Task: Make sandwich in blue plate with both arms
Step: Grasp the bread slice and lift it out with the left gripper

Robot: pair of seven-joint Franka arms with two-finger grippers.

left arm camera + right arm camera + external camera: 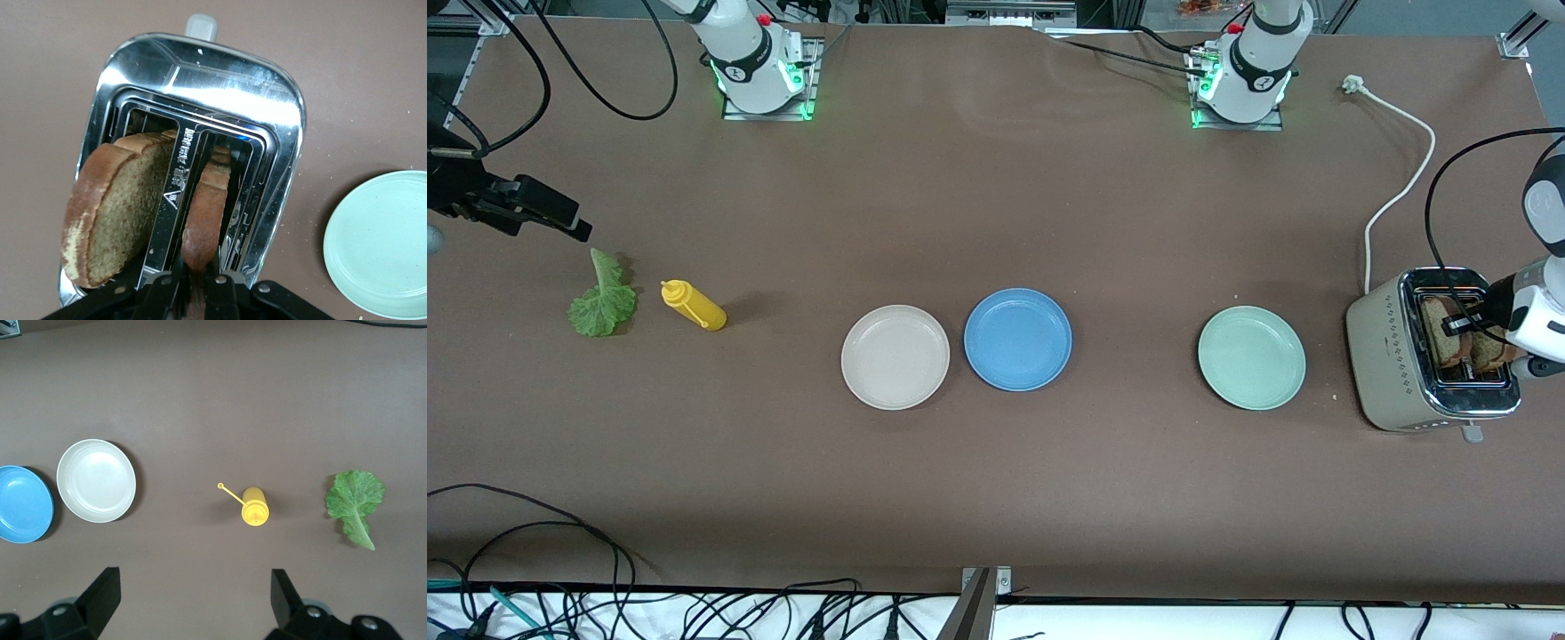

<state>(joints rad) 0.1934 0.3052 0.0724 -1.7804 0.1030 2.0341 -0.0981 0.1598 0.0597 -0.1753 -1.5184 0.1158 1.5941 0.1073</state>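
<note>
- Left gripper (193, 283) clamped on one brown bread slice (203, 217) standing in the toaster (1392, 356) at the left arm's end of the table.
- Second slice (110, 207), dark-crusted, leaned in the neighbouring slot.
- Blue plate (1017, 339), round, matte, sat bare between cream plate (895, 356) and mint plate (1251, 357).
- Right gripper (193, 603) hung wide open near the ruffled green lettuce leaf (603, 298) and yellow bottle (692, 304).

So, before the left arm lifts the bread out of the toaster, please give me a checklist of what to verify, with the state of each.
1. Left gripper shut on the bread slice: ok.
2. Second slice apart from the gripper: ok.
3. Toaster upright: ok.
4. Blue plate bare, ready: ok.
5. Right gripper open, waiting over the table by the lettuce: ok.
6. Grip firm enough for lifting: cannot tell.
</note>
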